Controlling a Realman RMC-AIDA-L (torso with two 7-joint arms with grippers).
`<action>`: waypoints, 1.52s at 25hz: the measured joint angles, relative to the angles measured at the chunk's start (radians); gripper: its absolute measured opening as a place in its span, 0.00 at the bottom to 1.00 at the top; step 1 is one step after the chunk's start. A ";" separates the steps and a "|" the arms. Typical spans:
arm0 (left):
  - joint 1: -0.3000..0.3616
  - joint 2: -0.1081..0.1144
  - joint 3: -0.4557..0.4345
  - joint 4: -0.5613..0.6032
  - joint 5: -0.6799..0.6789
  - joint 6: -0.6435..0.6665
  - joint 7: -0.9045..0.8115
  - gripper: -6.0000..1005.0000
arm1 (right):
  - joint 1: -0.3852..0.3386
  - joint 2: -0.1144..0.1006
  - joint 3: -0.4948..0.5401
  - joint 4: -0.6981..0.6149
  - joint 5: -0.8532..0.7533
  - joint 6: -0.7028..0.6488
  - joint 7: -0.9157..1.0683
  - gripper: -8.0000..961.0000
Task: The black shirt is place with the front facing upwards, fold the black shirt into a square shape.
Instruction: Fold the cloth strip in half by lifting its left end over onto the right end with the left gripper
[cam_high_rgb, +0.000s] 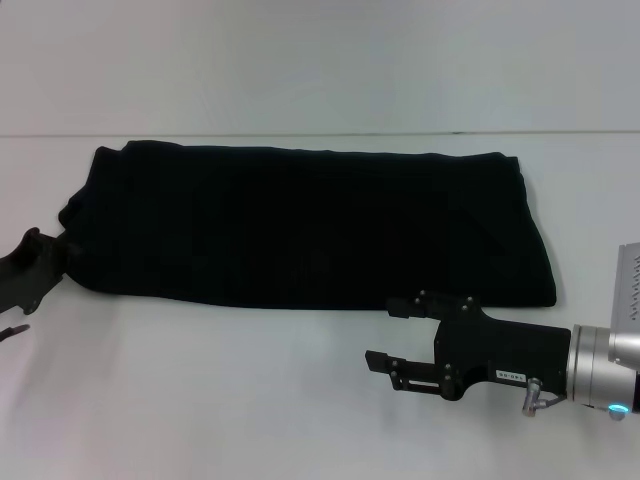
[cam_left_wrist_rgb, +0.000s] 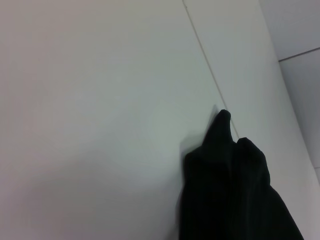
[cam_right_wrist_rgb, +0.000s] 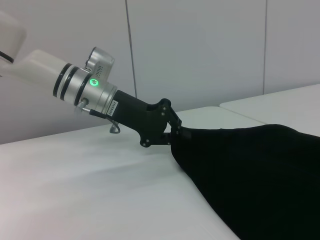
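Nearest the head camera: right gripper (cam_high_rgb: 381, 337), fingers parted a moderate way, holding nothing, poised just off the near edge of the shirt (cam_high_rgb: 300, 225) — a long black band lying flat across the table (cam_high_rgb: 200, 400). At the band's left end, left gripper (cam_right_wrist_rgb: 175, 131) pinching a corner of cloth, closed on it. Risks, judged from here: layers sliding apart if that corner gets tugged sideways — or only the top layer caught by the right, leaving a crooked square.
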 joint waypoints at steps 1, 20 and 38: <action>0.000 0.000 0.001 0.000 -0.001 0.000 0.002 0.02 | 0.000 0.000 0.000 0.000 0.000 0.000 0.000 0.77; 0.059 0.037 -0.107 0.055 0.019 0.047 0.060 0.03 | 0.001 -0.002 0.000 -0.007 0.001 -0.003 0.000 0.76; 0.012 0.051 -0.127 0.062 -0.017 0.100 0.061 0.04 | -0.038 -0.007 0.035 -0.002 0.003 0.004 0.000 0.75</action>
